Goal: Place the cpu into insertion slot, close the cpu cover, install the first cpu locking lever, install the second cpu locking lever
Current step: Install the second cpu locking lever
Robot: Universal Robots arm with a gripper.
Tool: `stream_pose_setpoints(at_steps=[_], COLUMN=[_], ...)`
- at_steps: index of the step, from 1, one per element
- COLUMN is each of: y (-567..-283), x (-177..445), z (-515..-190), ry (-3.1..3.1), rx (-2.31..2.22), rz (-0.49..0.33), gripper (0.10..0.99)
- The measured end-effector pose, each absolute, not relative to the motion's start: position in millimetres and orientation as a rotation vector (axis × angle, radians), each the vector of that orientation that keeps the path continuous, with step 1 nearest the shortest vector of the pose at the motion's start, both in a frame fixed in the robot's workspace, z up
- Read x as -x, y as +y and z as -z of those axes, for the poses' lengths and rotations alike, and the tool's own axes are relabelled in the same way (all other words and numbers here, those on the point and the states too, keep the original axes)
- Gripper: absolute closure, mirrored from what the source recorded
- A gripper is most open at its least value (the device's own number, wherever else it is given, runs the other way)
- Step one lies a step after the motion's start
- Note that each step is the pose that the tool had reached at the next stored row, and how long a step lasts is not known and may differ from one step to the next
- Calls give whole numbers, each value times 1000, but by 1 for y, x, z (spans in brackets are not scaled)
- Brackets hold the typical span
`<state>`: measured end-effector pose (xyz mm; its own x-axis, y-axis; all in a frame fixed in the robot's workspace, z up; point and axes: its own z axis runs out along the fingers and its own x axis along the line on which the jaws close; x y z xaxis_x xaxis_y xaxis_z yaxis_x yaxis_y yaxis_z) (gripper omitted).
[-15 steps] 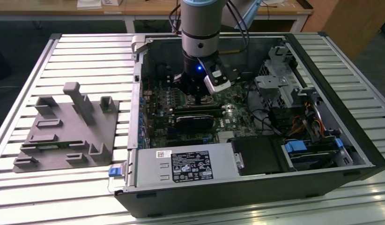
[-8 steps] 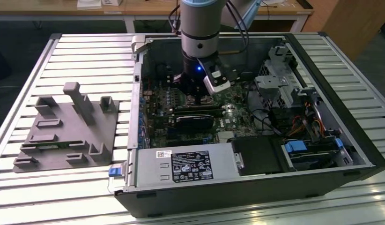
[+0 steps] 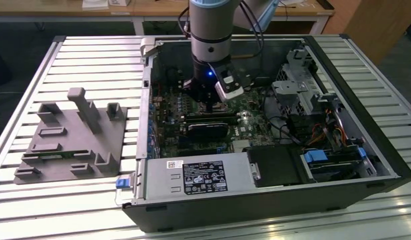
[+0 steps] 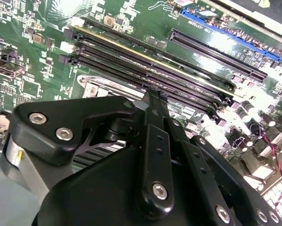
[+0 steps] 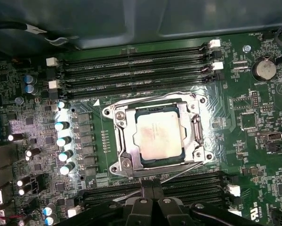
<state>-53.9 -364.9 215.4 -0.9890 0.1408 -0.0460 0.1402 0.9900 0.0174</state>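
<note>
Lighting: bright overhead source; glare streaks on the slatted metal table (image 3: pixel 92 60) at the exterior view's left and near edge. Computer case (image 3: pixel 272 200) interior dim, shadowed. First wrist view: sharp focus, pale glare on the cpu (image 5: pixel 158 136). Second wrist view: gripper (image 4: pixel 152 101) dark, slightly blurred; motherboard (image 4: pixel 32 52) unevenly lit.

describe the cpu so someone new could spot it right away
Inside the open computer case, find the green motherboard. In the first wrist view, the cpu sits between banks of long black memory slots, framed by the silvery cpu cover: the only flat square metal face.
</note>
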Motion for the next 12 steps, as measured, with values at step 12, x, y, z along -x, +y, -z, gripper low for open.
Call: stream_pose_setpoints(at_steps=[12], y=[-377], x=[55], z=[-212], ry=[3089], rx=[-221], rz=[-145], gripper=[980])
